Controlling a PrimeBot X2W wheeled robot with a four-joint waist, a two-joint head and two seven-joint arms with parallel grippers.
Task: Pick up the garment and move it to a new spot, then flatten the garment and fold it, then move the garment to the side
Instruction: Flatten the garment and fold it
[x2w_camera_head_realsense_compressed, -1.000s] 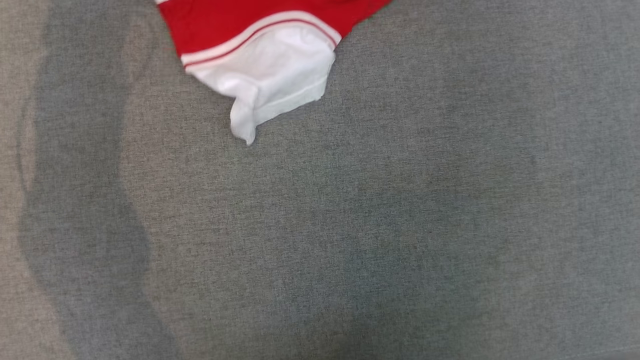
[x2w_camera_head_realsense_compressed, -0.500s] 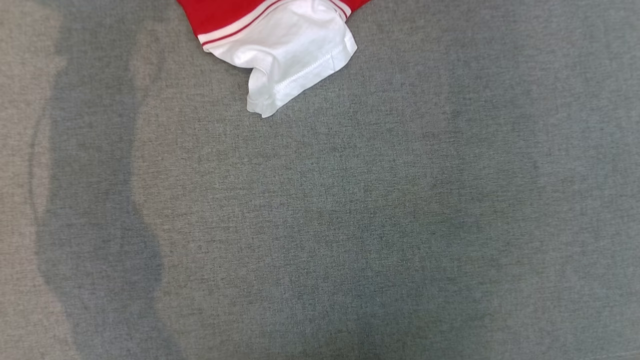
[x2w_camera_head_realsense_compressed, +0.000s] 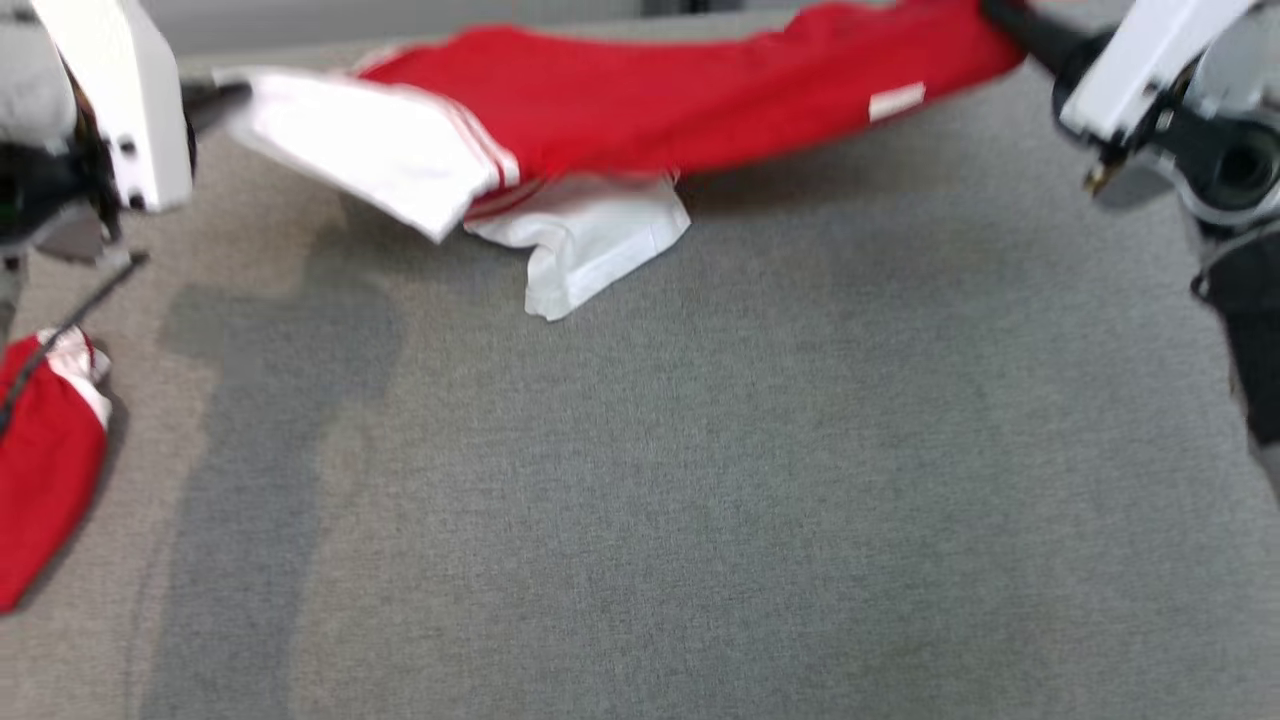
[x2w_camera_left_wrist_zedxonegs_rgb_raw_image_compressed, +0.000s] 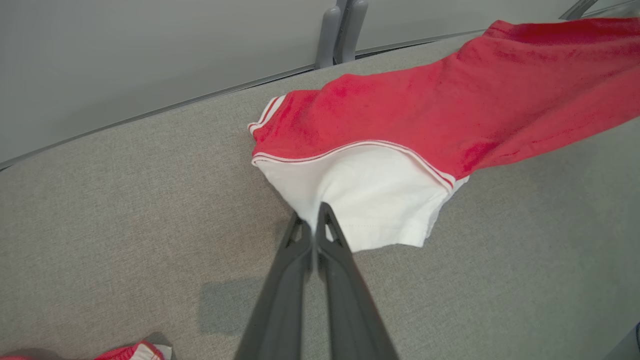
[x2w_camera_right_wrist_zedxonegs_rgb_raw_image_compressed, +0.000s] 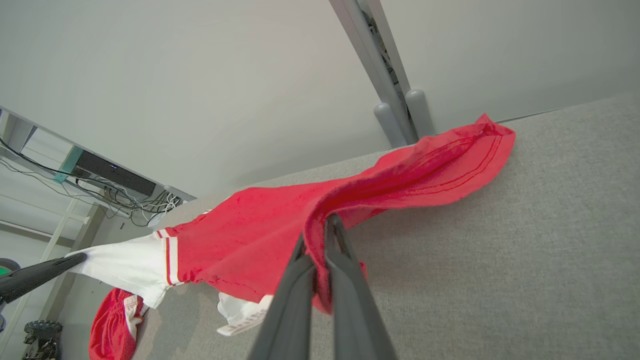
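The garment (x2w_camera_head_realsense_compressed: 690, 95), red with white sleeves and thin white stripes, hangs stretched between my two grippers over the far part of the grey table (x2w_camera_head_realsense_compressed: 700, 500). At the upper left, my left gripper (x2w_camera_head_realsense_compressed: 215, 95) is shut on a white sleeve (x2w_camera_left_wrist_zedxonegs_rgb_raw_image_compressed: 360, 195). Its fingers (x2w_camera_left_wrist_zedxonegs_rgb_raw_image_compressed: 320, 260) meet on the cloth in the left wrist view. My right gripper (x2w_camera_head_realsense_compressed: 1000, 18), at the upper right, is shut on the red hem, and its closed fingers (x2w_camera_right_wrist_zedxonegs_rgb_raw_image_compressed: 325, 270) pinch the red cloth (x2w_camera_right_wrist_zedxonegs_rgb_raw_image_compressed: 400, 175). The other white sleeve (x2w_camera_head_realsense_compressed: 585, 235) droops onto the table.
A second red and white garment (x2w_camera_head_realsense_compressed: 45, 480) lies bunched at the table's left edge, below my left arm. A grey wall and a grey post (x2w_camera_left_wrist_zedxonegs_rgb_raw_image_compressed: 342, 30) stand behind the far edge. Bare grey table surface fills the near half.
The head camera has moved, so the whole picture has shifted: both grippers, the full stretched garment and the second garment now show. The drooping white sleeve still rests on the table.
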